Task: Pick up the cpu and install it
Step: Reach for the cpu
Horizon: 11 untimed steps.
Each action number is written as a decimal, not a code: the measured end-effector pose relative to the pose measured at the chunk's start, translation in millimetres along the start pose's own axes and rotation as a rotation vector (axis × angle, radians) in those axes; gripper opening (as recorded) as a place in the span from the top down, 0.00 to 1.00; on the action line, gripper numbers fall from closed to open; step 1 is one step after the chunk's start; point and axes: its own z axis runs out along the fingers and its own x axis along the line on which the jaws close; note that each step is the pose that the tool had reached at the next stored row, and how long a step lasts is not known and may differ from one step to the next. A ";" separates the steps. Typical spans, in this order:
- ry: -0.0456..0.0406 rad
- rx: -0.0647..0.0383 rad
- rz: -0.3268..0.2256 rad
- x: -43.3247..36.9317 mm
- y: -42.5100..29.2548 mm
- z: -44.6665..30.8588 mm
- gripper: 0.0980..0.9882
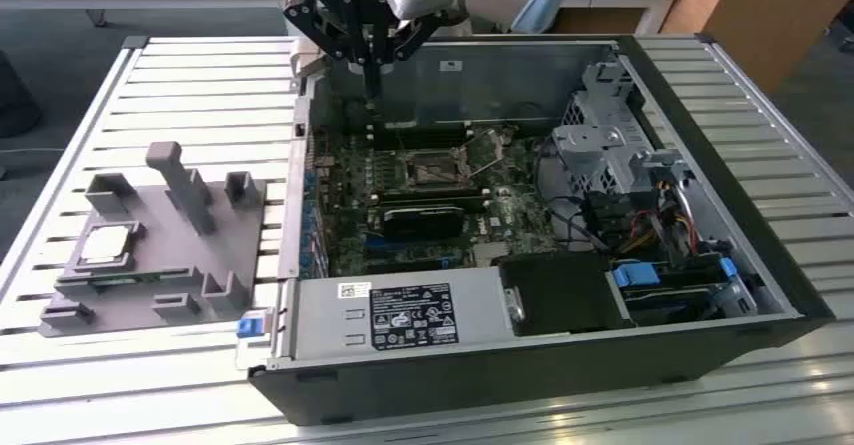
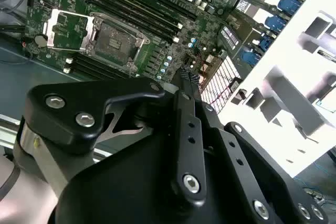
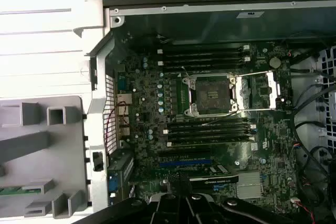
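Hanging over case (image 1: 534, 365), hand (image 1: 374, 93) pinched narrow, empty; exterior view shows cpu (image 1: 108, 244) on tray (image 1: 134, 205).

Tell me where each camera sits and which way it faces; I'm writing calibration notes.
Exterior view: off the arm, above, looking down on the open case, the tray with the cpu, and the end effector over the case's far end.
First wrist view: on the arm, facing straight down at the socket; the end effector's tip shows.
Second wrist view: on the arm, looking obliquely along the end effector's black links toward the socket.
Shared: all three show the socket and the tray.
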 end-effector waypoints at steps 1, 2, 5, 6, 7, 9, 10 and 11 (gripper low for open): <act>0.0001 0.000 0.000 0.0 0.0 0.0 0.99; 0.0000 0.000 0.000 0.0 0.0 0.0 0.99; 0.0000 0.000 0.000 1.8 -0.2 -0.1 0.99; 0.0000 0.000 0.000 2.9 -0.2 -0.1 0.99; 0.0001 0.000 0.000 3.9 -0.3 -0.1 0.99; 0.0000 0.000 0.000 5.9 -0.4 0.0 0.99; 0.0000 0.000 0.000 6.8 -0.5 0.1 0.99; 0.0000 0.000 0.000 7.5 -0.5 0.1 0.99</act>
